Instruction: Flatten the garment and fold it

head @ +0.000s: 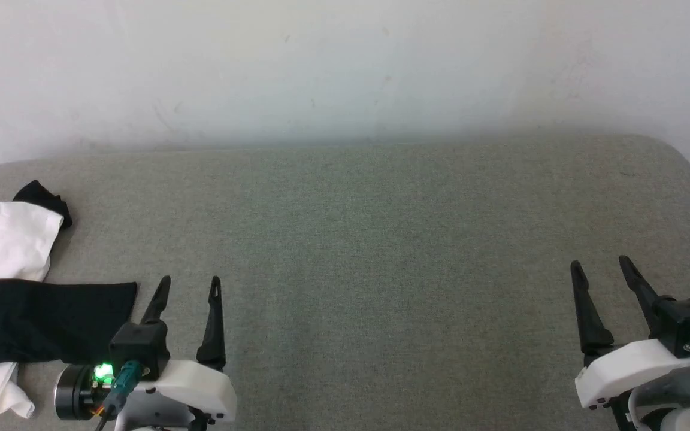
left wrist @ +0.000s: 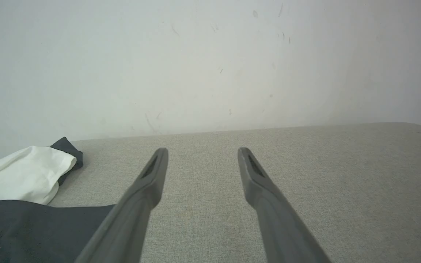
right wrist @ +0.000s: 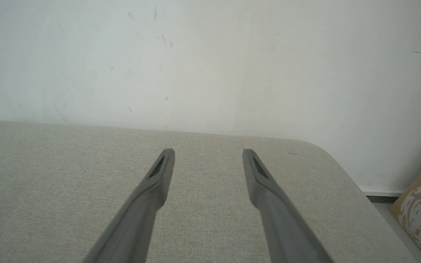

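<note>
**Position of the garment relative to the jaws**
- The garment [head: 39, 317] lies at the left edge of the grey fabric-covered surface [head: 381, 239], on the outer side of the left gripper [head: 191, 280].
- In the head view, the squared end of its black section stops just beside the left gripper's outer finger [head: 156, 308]. Cloth and finger do not touch.
- No cloth lies between the fingers of either gripper.
- The right gripper [head: 599, 261] is at the opposite side of the surface, well apart from the garment.

**Jaw state**
- Left gripper: jaws spread wide, holding nothing. Bare grey surface shows between them in the left wrist view.
- Right gripper: jaws spread wide, holding nothing. Bare grey surface shows between them in the right wrist view.

**Orientation**
- The black section forms a broad band with its long axis running left to right across the head view. Its free end points toward the left gripper, and its other end runs off the left edge of the view.
- The white section lies beyond the band, toward the wall [head: 345, 60].

**Appearance**
- The garment is bunched, not spread flat.
- The white cloth is rumpled and rounded, with a small black piece projecting at its far tip.
- A further white fold emerges from under the black band on the near side.
- The black band lies fairly smooth.
</note>
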Robot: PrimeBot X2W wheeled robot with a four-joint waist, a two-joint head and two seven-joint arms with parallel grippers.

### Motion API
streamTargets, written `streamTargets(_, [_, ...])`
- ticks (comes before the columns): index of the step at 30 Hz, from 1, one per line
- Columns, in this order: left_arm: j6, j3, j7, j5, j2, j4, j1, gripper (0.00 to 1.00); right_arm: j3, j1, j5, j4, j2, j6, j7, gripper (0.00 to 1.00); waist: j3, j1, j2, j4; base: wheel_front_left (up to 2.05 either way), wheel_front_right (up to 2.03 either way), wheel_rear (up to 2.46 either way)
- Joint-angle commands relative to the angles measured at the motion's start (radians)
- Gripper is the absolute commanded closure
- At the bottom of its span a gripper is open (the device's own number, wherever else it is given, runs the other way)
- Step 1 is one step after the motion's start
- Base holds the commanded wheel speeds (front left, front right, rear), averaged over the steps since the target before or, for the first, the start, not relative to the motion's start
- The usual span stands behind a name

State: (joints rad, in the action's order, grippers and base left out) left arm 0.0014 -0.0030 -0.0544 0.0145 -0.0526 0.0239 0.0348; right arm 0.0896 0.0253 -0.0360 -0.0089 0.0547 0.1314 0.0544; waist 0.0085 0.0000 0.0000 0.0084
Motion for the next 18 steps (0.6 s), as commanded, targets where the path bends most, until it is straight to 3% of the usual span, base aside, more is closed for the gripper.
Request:
streamTargets(1, [-0.003,0.005,-0.009,0.008,0.001,0.008,0.010,0.00,0.008,0.008,-0.007,-0.004,-0.001,0.000,0.009,0.00,0.002,0.0000,0.0000,0.002,0.00,0.00,0.00])
streamTargets(18, [0.020,0.010,-0.044,0.022,0.001,0.024,0.020,0.00,0.018,0.007,-0.004,0.002,-0.002,0.000,0.045,0.00,0.013,0.0000,0.0000,0.074,0.00,0.00,0.00])
